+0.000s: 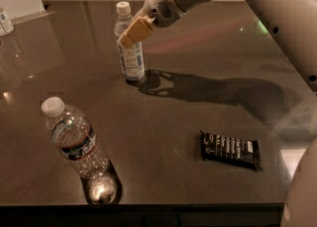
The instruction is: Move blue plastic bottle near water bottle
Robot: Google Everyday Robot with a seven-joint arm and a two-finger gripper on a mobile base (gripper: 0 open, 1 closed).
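Note:
The blue plastic bottle (131,58) stands upright on the dark table, back centre-left; it is slim, with a white cap and a pale blue-and-white label. My gripper (134,32) sits at the bottle's upper part, level with its neck and shoulder, and overlaps it from the right. The water bottle (75,141), wider and ribbed with a white cap and a dark label band, stands at the front left, well apart from the blue bottle.
A dark candy bar wrapper (230,150) lies flat at the front right. A small white container (5,21) stands at the far left edge. My arm crosses the top right and casts a shadow over the table's middle (198,89).

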